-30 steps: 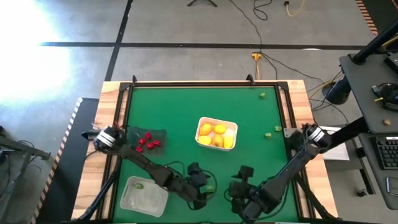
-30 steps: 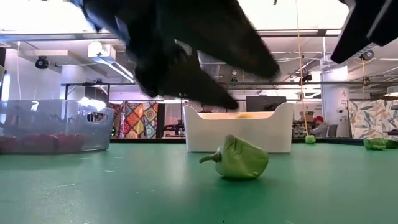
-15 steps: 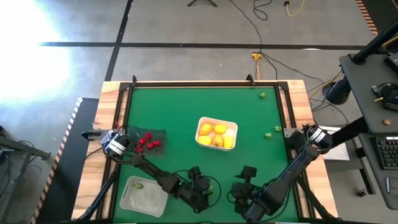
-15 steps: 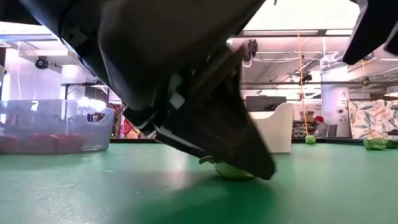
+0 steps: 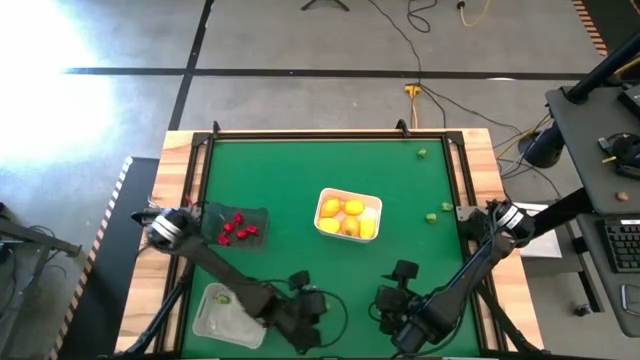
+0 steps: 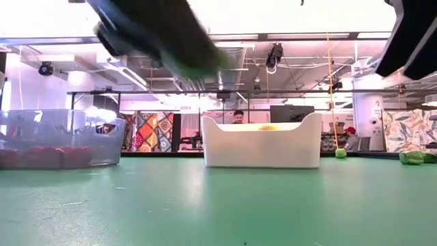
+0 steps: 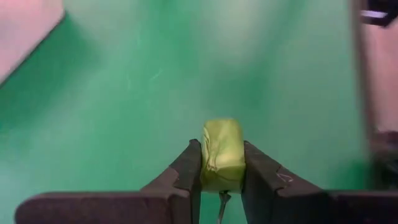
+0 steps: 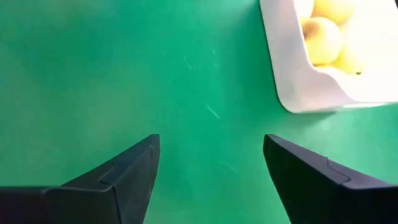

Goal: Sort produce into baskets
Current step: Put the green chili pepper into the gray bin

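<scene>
Lemons are sorted in the white tub. Beside it, a pepper is gripped by the left tool; the right tool is wide, empty. Three greens remain.

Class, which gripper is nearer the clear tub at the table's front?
Left. The left gripper, clamping a green pepper, is just beside the clear tub; the empty right gripper sits farther off.

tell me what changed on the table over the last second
The left pincer came down on the green pepper near the table's front edge, closed on it and lifted it clear of the mat, shifting toward the clear tub. The right pincer stayed open, hovering over bare mat beside the white tub. The lemons, the red pieces in the dark tub and the loose green pieces did not move.
</scene>
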`<move>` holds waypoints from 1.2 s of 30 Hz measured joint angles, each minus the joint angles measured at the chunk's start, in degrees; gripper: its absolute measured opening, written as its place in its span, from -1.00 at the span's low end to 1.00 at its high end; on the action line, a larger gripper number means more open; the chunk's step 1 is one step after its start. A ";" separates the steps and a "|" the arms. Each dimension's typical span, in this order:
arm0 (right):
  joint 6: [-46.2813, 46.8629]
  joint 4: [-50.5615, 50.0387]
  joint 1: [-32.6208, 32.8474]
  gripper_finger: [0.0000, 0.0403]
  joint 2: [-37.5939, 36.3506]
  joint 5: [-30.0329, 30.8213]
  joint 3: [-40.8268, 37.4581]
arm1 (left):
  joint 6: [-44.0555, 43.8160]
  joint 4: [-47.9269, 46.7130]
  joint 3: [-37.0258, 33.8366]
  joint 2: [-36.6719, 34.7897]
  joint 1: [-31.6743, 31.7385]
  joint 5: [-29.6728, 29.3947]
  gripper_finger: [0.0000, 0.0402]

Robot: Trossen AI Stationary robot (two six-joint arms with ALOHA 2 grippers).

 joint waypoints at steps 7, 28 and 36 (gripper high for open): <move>-1.55 7.78 -0.02 0.33 0.03 0.67 -4.12 | -17.77 -18.74 0.65 -14.49 -10.39 4.41 -0.64; 14.28 -26.72 -3.74 0.61 -13.68 -15.96 -7.86 | -51.53 -24.90 -13.80 -12.61 -22.49 16.71 -0.62; -1.12 -24.35 -21.06 0.51 -25.93 -25.37 -23.76 | -51.91 -21.92 -20.05 -13.35 -21.67 23.20 -0.54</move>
